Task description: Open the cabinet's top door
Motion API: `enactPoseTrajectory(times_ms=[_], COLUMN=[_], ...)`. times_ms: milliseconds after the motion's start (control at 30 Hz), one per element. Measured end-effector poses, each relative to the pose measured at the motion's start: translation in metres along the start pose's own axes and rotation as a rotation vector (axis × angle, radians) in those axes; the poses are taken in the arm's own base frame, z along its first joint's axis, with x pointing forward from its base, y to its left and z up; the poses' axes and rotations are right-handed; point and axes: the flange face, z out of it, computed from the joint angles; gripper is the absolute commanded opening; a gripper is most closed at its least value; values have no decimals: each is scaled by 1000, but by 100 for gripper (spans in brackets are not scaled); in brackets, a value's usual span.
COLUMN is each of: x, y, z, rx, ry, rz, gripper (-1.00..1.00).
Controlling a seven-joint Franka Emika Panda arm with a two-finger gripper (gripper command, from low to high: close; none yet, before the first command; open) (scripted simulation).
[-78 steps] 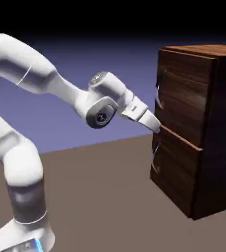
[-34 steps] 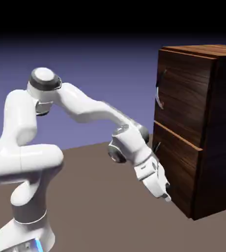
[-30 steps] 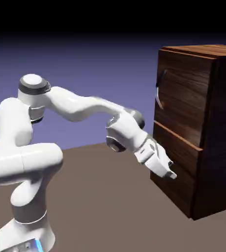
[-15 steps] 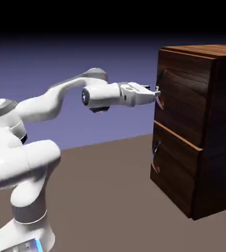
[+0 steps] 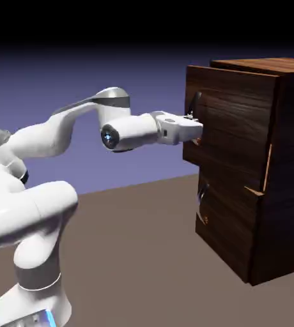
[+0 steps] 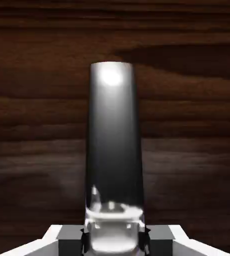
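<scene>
Now that the top door (image 5: 229, 121) stands proud of the cabinet (image 5: 284, 191) at frame right, the gripper (image 5: 196, 126), seemingly clamped on its handle (image 6: 113, 150), has begun opening it.

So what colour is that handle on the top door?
Shiny grey metal handle, clearest in the hand view, against dark wood-grain.

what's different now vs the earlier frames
The hand swung from the lower panel up to the top door's handle and closed on it. It then pulled the top door out from the cabinet toward the robot. The lower panel stayed shut.
</scene>
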Motion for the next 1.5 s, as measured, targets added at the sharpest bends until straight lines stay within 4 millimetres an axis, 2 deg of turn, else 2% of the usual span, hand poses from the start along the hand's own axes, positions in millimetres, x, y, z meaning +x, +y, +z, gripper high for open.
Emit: enactPoseTrajectory(times_ms=[333, 767, 1167, 1500], x=[28, 68, 123, 173], y=[28, 68, 123, 173], z=[-52, -98, -131, -141], rx=[161, 344, 554, 733], ry=[-161, -344, -554, -733], rz=[0, 0, 0, 0], gripper=[-100, -100, -100, -100])
